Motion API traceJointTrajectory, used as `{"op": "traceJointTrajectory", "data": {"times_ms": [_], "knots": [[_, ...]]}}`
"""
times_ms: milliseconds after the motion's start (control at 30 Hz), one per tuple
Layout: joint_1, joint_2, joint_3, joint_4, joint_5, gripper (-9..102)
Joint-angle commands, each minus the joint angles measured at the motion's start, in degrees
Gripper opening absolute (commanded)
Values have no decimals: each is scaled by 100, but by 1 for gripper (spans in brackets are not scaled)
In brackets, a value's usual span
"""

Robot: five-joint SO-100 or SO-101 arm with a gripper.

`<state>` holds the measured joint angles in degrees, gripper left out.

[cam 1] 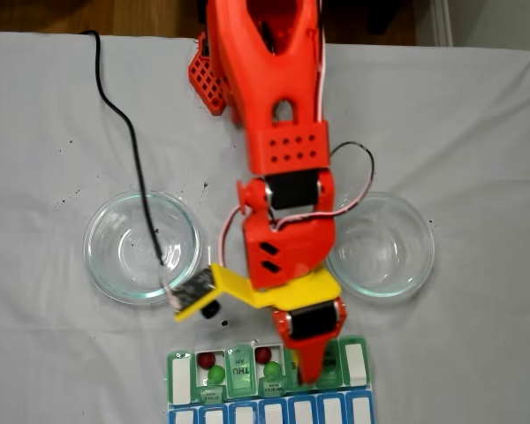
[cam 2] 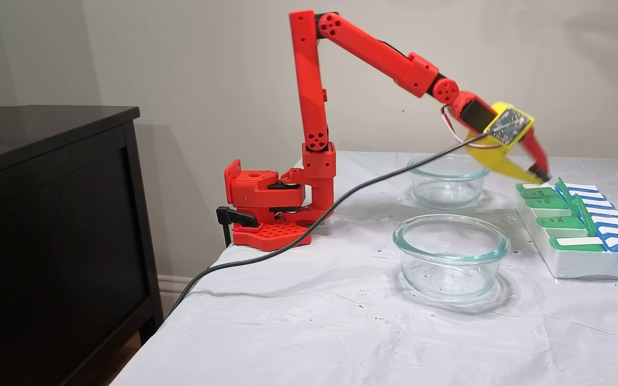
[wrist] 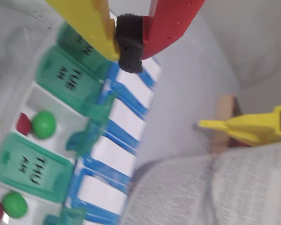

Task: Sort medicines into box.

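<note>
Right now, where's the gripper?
In a fixed view, the gripper hangs over the pill organizer's green row, right of the open compartments holding pills.

A room in a home.
A dark wooden cabinet (cam 2: 46, 214) stands against a plain painted wall (cam 2: 180, 80), beside a cloth-covered bench (cam 2: 314, 321).

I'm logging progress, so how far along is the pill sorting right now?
Two open compartments of the pill organizer each hold a red pill and a green pill. Both glass bowls look empty. The gripper hovers over the organizer, jaws closed on black foam padding; whether a third pair is placed can't be seen.
</note>
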<state>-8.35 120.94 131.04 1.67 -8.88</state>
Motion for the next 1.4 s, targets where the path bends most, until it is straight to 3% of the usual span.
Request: {"op": "traceJointTrajectory", "data": {"times_ms": [0, 167, 333, 600, 1133, 1367], "knots": [[281, 932, -79, -352, 79, 0], [325, 659, -62, -475, 132, 0], [545, 281, -378, 343, 782, 0], [756, -325, -598, -316, 1169, 0], [694, 378, -501, -255, 536, 0], [712, 404, -483, -659, 185, 0]]}}
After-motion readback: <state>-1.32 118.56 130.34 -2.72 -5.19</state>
